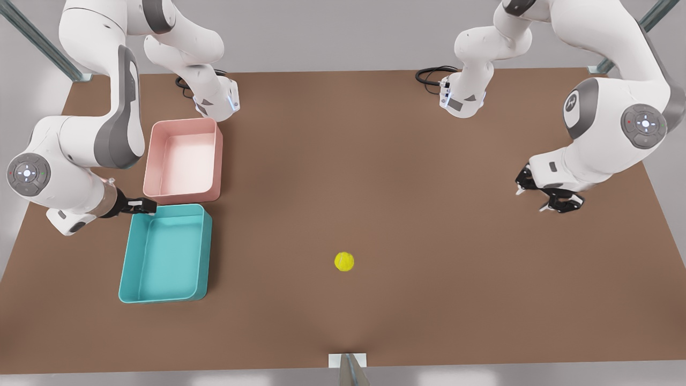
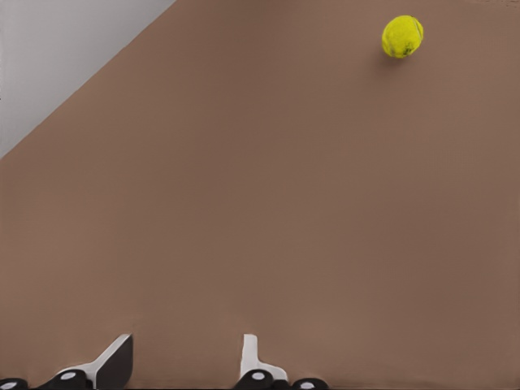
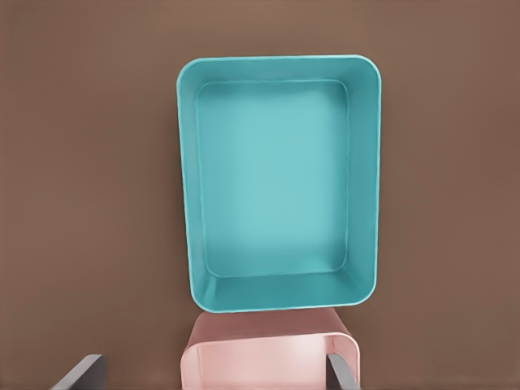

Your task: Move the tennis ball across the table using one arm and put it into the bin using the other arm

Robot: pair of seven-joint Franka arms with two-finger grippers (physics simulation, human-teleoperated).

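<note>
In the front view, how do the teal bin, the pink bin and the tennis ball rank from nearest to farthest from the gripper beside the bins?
Measured from the right gripper, at the front view's left:
1. Teal bin: the gripper sits at its far rim corner.
2. Pink bin: just behind the teal bin, its near wall close to the gripper.
3. Tennis ball: out on the table, toward the middle.

From my left wrist camera I see the left gripper (image 2: 185, 361) well above the brown worktop (image 2: 244, 211), its jaws spread apart with bare surface between the two fingers (image 2: 252, 353). One finger looks dark with a pale edge, the other pale. The tennis ball (image 2: 402, 36) sits on the worktop well apart from the gripper, yellow-green with a small shadow beside it. A pale grey area lies past the worktop's straight edge in one corner.
</note>
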